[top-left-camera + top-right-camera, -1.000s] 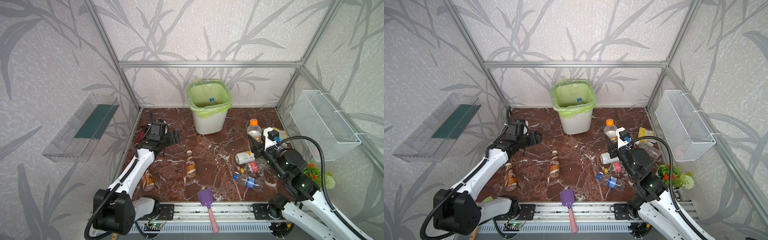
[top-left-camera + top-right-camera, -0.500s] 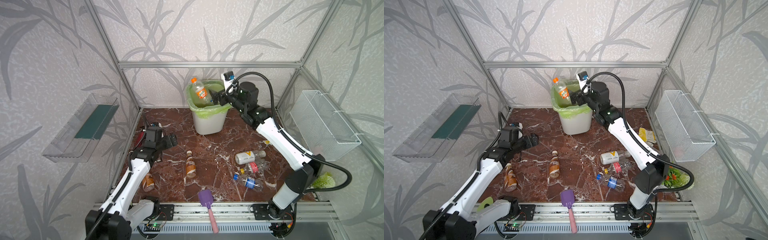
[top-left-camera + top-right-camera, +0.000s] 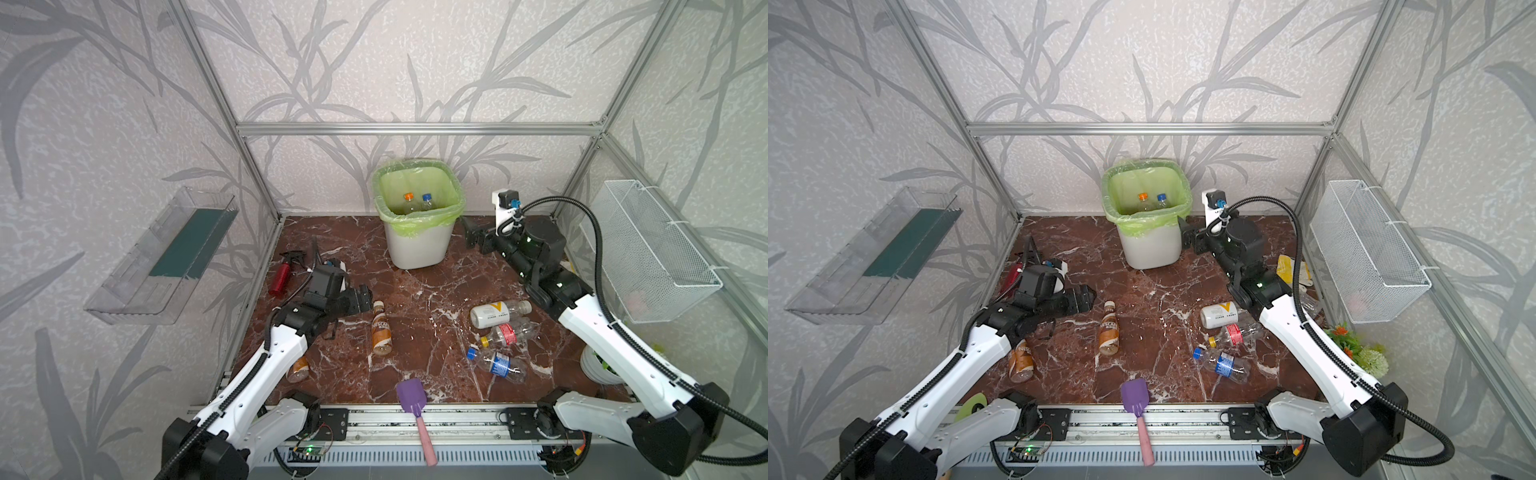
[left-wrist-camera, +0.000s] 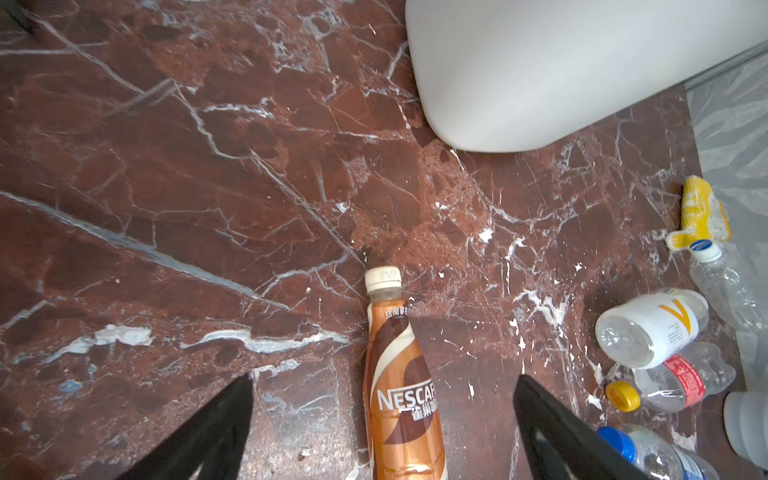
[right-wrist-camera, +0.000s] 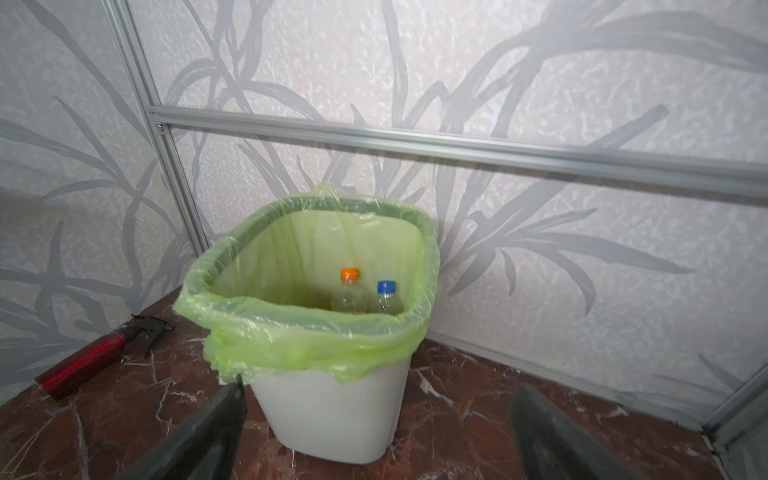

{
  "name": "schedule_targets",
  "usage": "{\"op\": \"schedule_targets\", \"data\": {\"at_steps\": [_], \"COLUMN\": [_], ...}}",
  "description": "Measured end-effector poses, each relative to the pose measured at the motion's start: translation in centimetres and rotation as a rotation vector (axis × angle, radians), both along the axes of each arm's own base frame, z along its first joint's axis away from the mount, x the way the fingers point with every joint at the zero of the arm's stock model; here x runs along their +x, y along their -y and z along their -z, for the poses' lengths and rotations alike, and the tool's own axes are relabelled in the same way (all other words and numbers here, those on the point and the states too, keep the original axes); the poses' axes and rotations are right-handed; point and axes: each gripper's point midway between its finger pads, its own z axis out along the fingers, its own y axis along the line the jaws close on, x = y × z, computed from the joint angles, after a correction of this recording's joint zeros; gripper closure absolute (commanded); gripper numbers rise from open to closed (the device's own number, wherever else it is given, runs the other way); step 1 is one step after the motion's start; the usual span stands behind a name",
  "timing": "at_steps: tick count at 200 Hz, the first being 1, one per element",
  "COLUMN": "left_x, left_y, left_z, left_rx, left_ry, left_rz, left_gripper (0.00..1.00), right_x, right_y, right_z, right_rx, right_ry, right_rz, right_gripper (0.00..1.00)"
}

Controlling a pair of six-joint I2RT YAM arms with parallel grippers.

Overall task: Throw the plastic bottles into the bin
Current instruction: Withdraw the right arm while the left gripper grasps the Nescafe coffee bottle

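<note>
The white bin [image 3: 417, 249] with its green bag stands at the back; an orange-capped bottle [image 3: 409, 196] and a blue-capped bottle [image 3: 426, 197] stand inside. My right gripper [image 3: 467, 237] is open and empty, high to the right of the bin, facing the bin [image 5: 332, 415]. My left gripper [image 3: 365, 297] is open above the cap end of a brown coffee bottle [image 4: 399, 399] lying on the floor, with its fingers apart from it. A second coffee bottle [image 3: 298, 368] lies under the left arm. White-labelled [image 3: 496, 312], red-labelled [image 3: 509, 333] and blue-labelled [image 3: 496, 363] bottles lie at the right.
A red spray bottle [image 3: 281, 276] lies by the left wall. A purple spatula [image 3: 413, 409] rests on the front edge. A yellow pouch [image 3: 1289, 270] and a clear bottle [image 4: 719, 278] lie at the right. A wire basket [image 3: 648, 257] and a clear tray [image 3: 166, 257] hang on the side walls.
My right gripper carried the orange-capped bottle from the right pile up over the bin, let it go inside, and drew back beside the bin. My left gripper shifted toward the coffee bottle and opened wider.
</note>
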Motion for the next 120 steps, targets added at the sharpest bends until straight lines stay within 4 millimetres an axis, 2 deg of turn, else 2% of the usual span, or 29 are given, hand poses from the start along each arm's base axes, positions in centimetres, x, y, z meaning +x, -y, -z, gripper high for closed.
{"op": "schedule_targets", "data": {"at_steps": [21,43,54,92,120], "left_x": [-1.0,-2.1,-2.5,-3.6,-4.4], "left_y": [0.9,1.9,2.4,4.3,5.2], "left_z": [1.8,4.1,5.0,8.3,10.2], "left_rx": [0.004,0.015,0.02,0.05,0.072], "left_ry": [-0.06,-0.147,-0.183,-0.306,-0.374], "left_rz": [0.036,0.076,0.096,0.166,0.203], "left_gripper": [0.05,0.06,0.06,0.07,0.07], "right_x": [-0.2,-0.8,-1.0,-1.3,-2.0], "right_y": [2.0,3.6,4.2,5.5,7.1], "right_z": [6.1,10.6,12.0,14.5,18.1], "right_rx": [-0.006,0.001,0.008,0.038,0.054], "right_ry": [-0.137,-0.246,-0.281,-0.344,-0.429], "right_rz": [0.057,0.106,0.123,0.162,0.194], "right_gripper": [0.01,0.01,0.01,0.01,0.0]}}
